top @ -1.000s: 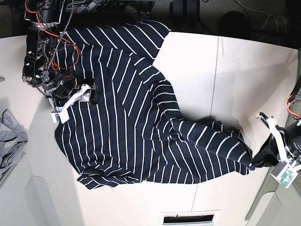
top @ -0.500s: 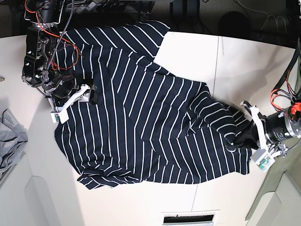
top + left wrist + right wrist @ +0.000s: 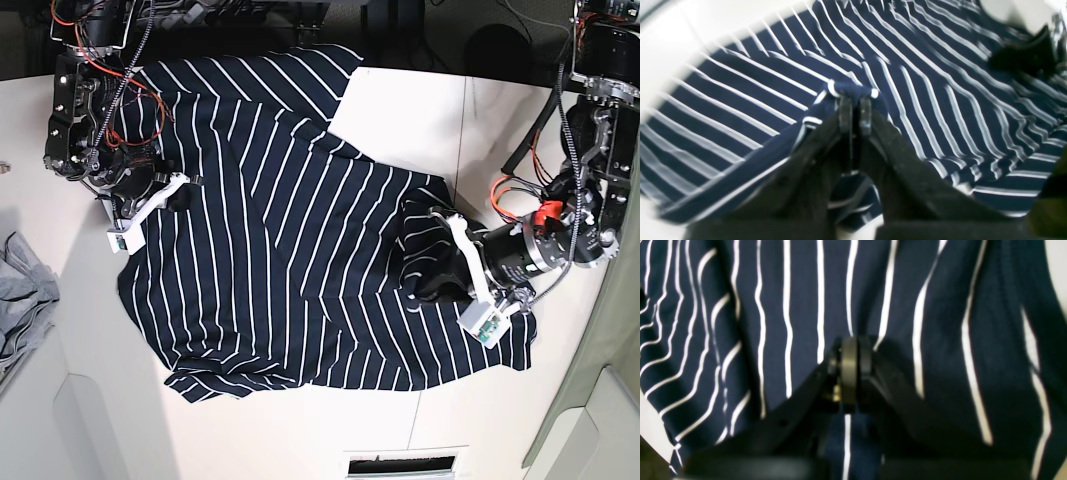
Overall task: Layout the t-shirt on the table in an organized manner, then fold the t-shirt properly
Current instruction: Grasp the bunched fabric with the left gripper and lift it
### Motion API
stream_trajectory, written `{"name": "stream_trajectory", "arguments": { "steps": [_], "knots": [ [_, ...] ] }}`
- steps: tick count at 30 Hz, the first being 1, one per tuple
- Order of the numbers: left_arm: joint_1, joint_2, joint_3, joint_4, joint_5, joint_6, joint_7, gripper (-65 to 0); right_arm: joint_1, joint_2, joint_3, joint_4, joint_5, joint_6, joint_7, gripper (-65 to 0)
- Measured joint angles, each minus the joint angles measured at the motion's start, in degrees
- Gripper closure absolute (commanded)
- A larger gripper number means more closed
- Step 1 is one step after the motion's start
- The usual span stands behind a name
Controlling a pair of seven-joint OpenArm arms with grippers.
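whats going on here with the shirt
A two-armed robot is working a striped t-shirt on a white table. The left gripper is shut on a fold of the fabric, lifted over the shirt. The right gripper is shut, resting on the shirt at the other side. The shirt is rumpled, not yet laid flat or folded.

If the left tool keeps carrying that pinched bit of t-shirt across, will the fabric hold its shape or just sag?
Probably sag: the t-shirt already bunches into soft folds by the left tool, so it looks floppy. It seems light, since a small pinch lifts it. It may drag across the table rather than slide cleanly.
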Motion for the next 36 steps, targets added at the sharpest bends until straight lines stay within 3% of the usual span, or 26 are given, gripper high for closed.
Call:
{"name": "stream_trajectory", "arguments": {
  "steps": [3,5,10,15,20,29,34,36],
  "knots": [
    [-0.02,3.63,2.08,-5.2,0.07,0.0,-0.24,-29.5,0.09,-0.02,0.0,-0.02,0.98,0.55,-0.57,0.0],
    [0.02,5.09,4.07,-7.8,0.07,0.0,-0.2,-35.5,0.02,0.0,0.0,-0.11,1.81,1.36,-0.72,0.0],
    [0.31,4.7,4.96,-6.49,-2.05,-0.02,6.6,-35.4,-0.02,0.0,0.0,-0.11,1.42,1.36,-0.9,0.0],
    [0.26,1.4,-5.33,-0.11,-5.51,-0.07,5.29,-35.3,-0.04,0.0,0.0,-0.11,1.38,1.46,-0.94,0.0],
    [0.44,-1.22,-13.57,-1.97,-4.85,0.66,4.11,-35.3,-0.13,0.0,0.0,-0.11,1.42,1.53,-0.55,0.0],
    [0.44,-1.49,-11.34,-11.23,2.54,0.63,0.04,-35.3,-0.57,0.0,0.0,-0.11,1.4,1.53,0.44,0.0],
    [0.46,-1.46,-10.78,-18.64,7.23,0.39,-5.38,-35.4,-0.57,0.0,0.0,-0.11,1.44,1.53,0.44,0.0],
    [0.46,-1.49,-10.67,-20.35,8.66,-1.22,-6.93,-35.4,-0.57,0.0,0.0,-0.11,1.4,1.53,0.44,0.0]
  ]
}}
